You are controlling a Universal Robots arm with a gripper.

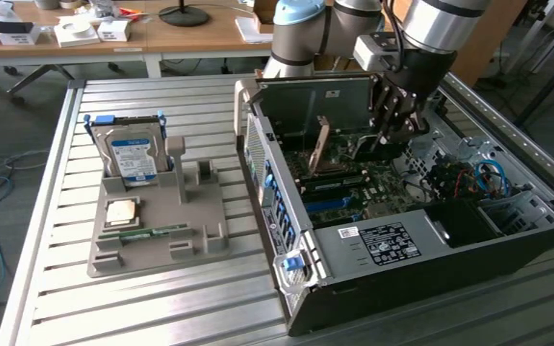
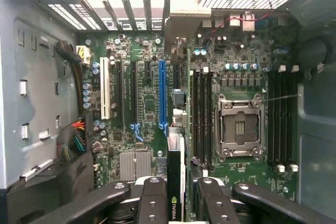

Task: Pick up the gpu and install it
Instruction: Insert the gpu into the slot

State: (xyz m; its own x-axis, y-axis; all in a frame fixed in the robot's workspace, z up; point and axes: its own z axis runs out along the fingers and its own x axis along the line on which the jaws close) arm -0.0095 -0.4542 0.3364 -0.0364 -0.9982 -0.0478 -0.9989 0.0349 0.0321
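We see the jaws clamped on the gpu, edge-on over the motherboard, and any tilt off the blue slot could jam it.

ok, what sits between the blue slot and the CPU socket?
In the wrist view: the gpu, edge-on in the gripper, then a bank of black memory slots.
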